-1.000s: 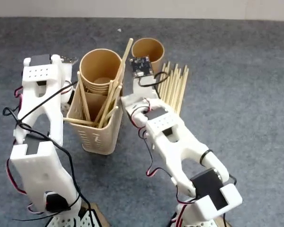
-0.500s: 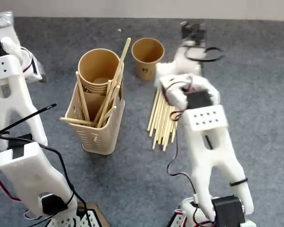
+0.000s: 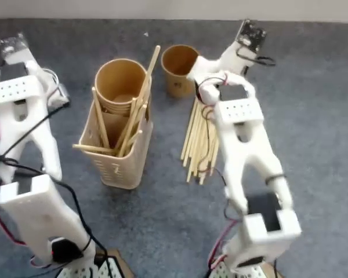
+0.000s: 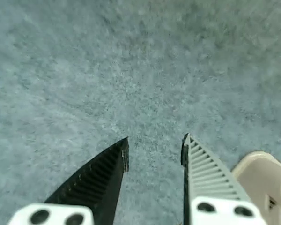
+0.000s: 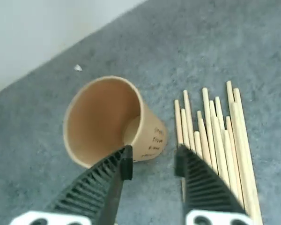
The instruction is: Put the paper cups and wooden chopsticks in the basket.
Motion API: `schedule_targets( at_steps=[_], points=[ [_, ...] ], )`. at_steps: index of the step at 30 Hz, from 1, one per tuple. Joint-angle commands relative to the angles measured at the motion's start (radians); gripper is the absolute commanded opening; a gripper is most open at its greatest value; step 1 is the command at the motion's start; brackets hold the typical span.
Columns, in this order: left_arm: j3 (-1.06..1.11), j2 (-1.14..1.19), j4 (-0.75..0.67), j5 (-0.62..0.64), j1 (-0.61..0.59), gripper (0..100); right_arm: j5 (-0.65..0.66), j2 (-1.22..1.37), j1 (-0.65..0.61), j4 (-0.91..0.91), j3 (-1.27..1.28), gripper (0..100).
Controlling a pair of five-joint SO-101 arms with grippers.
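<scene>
One paper cup (image 5: 112,122) stands upright on the carpet (image 5: 225,42), a bundle of chopsticks (image 5: 215,131) just beside it, both left to move. The basket (image 3: 119,165) already holds stacked cups (image 3: 123,87) and more chopsticks. My right claw (image 5: 152,161) is apart, tips near the cup's outer wall. My left claw (image 4: 154,150) is apart over bare carpet beside the basket.

Probably a robotics lab: grey felt mat (image 3: 313,150), exposed arm wiring (image 3: 204,92).

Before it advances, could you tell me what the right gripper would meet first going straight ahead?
Most likely the tan paper cup: the right gripper, jaws open, points at its side wall, with the loose wooden chopsticks just beside. Depth is unclear.
</scene>
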Motion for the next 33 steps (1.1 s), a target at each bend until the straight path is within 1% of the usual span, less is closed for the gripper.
schedule_targets(
  at_steps=[1, 6, 9, 11, 16, 25, 31, 33],
  points=[
    [0.047, -0.053, -0.078, 0.009, 0.018, 21, -0.012, 0.012, -0.028, 0.025, -0.099, 25.4],
    [0.071, -0.058, -0.094, 0.008, 0.022, 21, -0.015, 0.008, -0.031, 0.036, -0.104, 25.4],
    [0.071, -0.054, -0.094, 0.008, 0.018, 21, -0.1, -0.013, -0.035, 0.038, -0.104, 25.4],
    [0.071, -0.053, -0.094, 0.008, 0.018, 21, -0.132, -0.033, -0.061, 0.038, -0.104, 25.3],
    [0.073, -0.053, -0.092, 0.008, 0.018, 21, -0.11, -0.03, -0.12, 0.024, -0.102, 25.3],
    [0.074, -0.053, -0.092, 0.006, 0.022, 21, -0.028, 0.079, -0.11, -0.025, -0.134, 25.3],
    [0.113, -0.059, -0.1, 0.006, 0.024, 21, -0.028, 0.076, -0.11, -0.027, -0.142, 25.3],
    [0.114, -0.058, -0.1, 0.006, 0.022, 21, -0.028, 0.065, -0.11, 0.01, -0.142, 25.3]
  ],
)
